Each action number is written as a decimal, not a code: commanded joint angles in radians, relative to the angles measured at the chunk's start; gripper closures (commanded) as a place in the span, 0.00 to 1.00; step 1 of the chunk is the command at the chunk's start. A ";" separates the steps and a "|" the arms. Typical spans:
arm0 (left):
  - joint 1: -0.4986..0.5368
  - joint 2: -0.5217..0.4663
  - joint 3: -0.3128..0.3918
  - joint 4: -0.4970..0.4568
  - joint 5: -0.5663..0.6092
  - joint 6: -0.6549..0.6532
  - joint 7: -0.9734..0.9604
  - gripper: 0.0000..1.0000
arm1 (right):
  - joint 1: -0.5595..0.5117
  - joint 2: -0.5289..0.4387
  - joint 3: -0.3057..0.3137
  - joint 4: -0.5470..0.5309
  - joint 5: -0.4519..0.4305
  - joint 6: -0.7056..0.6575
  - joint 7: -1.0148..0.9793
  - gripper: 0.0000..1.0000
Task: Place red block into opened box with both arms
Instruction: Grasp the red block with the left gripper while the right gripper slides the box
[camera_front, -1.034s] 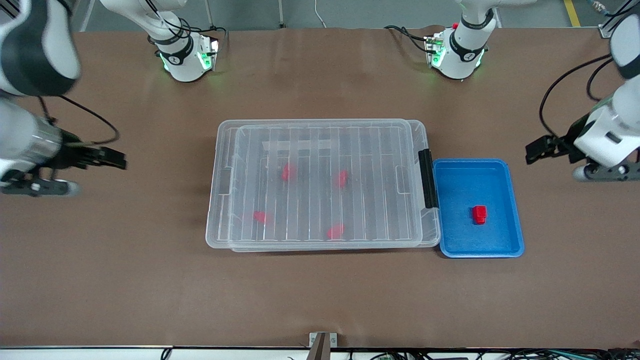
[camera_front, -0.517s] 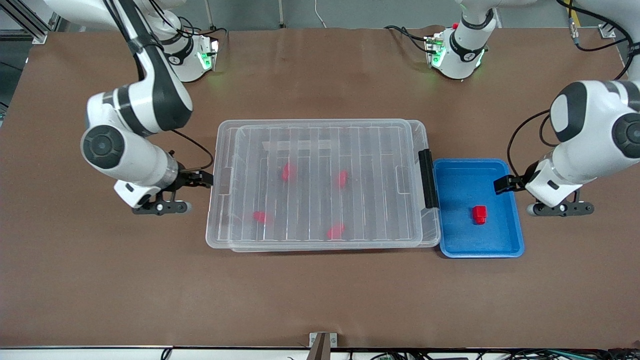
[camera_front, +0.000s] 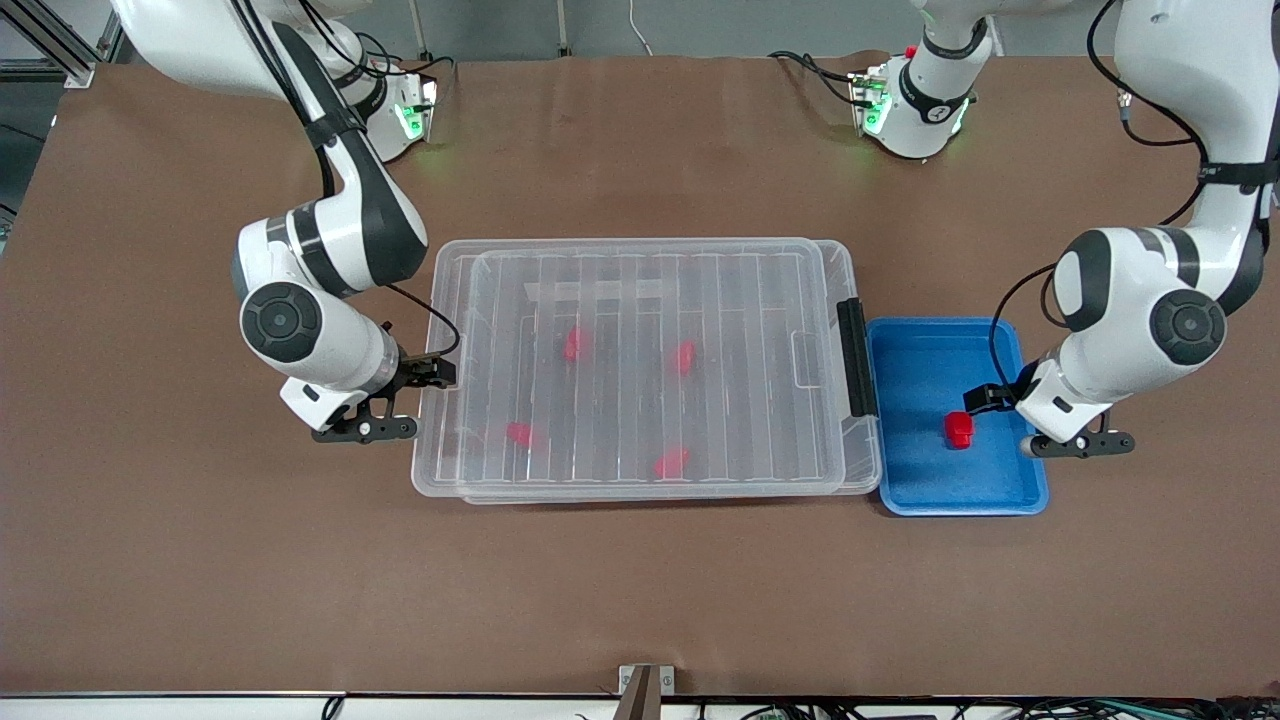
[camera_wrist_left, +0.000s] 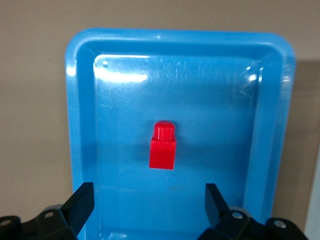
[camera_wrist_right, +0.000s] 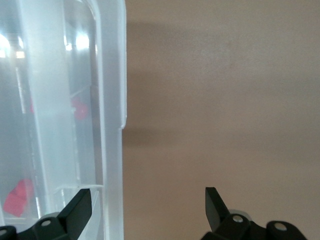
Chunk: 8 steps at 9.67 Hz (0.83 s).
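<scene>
The red block (camera_front: 959, 429) lies alone in a blue tray (camera_front: 920, 370), also seen in the left wrist view as the red block (camera_wrist_left: 162, 147). My left gripper (camera_front: 985, 398) hangs open low over that tray. The block sits just ahead of its fingertips (camera_wrist_left: 82, 200), not between them. The clear box (camera_front: 425, 440) stands mid-table with its ribbed lid (camera_front: 640, 300) over it and a black latch (camera_front: 853, 357) beside the tray. My right gripper (camera_front: 432, 372) is open at the box's short end toward the right arm's end. It straddles the box rim (camera_wrist_right: 112, 100), holding nothing.
Several red blocks (camera_front: 572, 344) show blurred through the lid inside the box. The blue tray's rim (camera_wrist_left: 80, 100) touches the latch end of the box. Bare brown table surrounds both containers, and the arm bases (camera_front: 915, 100) stand farthest from the front camera.
Both arms swung in from the table's ends. The left gripper came down over the tray close to the red block; the right gripper reached the box's short end.
</scene>
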 joint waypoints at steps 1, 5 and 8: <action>-0.001 0.069 -0.003 -0.014 0.018 0.059 0.009 0.04 | -0.006 -0.014 0.002 -0.028 -0.064 0.003 0.021 0.00; 0.002 0.142 -0.005 -0.010 0.018 0.100 0.009 0.17 | -0.029 -0.020 -0.001 -0.041 -0.101 -0.033 0.010 0.00; 0.004 0.182 -0.008 0.000 0.018 0.131 0.011 0.32 | -0.052 -0.026 -0.001 -0.041 -0.146 -0.078 0.004 0.00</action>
